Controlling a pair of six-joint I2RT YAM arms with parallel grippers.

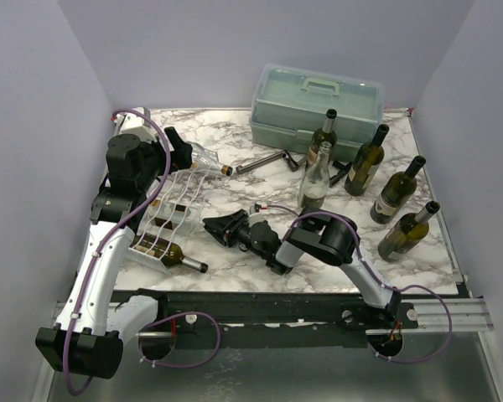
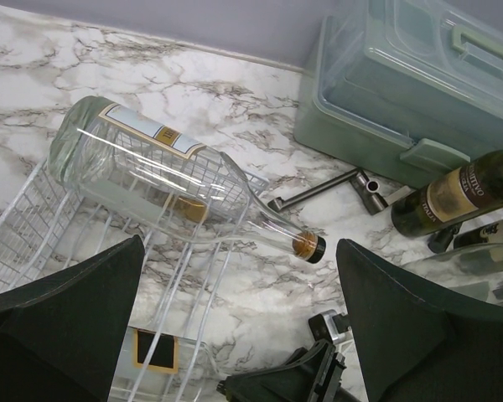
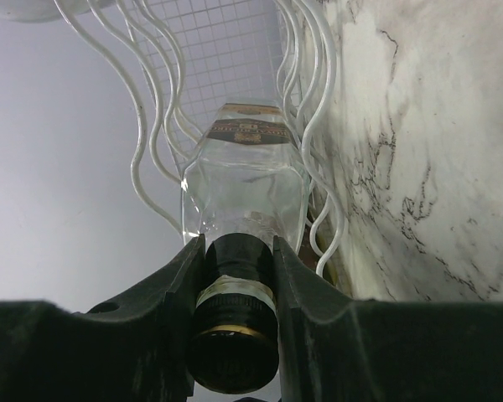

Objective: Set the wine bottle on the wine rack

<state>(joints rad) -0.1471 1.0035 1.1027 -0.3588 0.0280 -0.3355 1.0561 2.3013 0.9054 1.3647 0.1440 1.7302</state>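
Note:
The white wire wine rack (image 1: 163, 219) lies left of centre. A clear wine bottle (image 2: 151, 172) with a white label rests on the rack's far end (image 2: 29, 230), its black-capped neck pointing right. My left gripper (image 2: 239, 322) is open just above and short of it, touching nothing; in the top view it is by the bottle's base (image 1: 183, 153). My right gripper (image 3: 237, 251) is shut on the black-capped neck of a second clear bottle (image 3: 245, 180) lying in a wavy cradle (image 3: 314, 126). In the top view that gripper (image 1: 212, 224) points left at the rack.
A dark bottle (image 1: 181, 260) lies at the rack's near end. The pale green toolbox (image 1: 314, 105) stands at the back. Several upright bottles (image 1: 367, 159) stand on the right half. A metal rod (image 1: 267, 162) lies between the rack and the toolbox.

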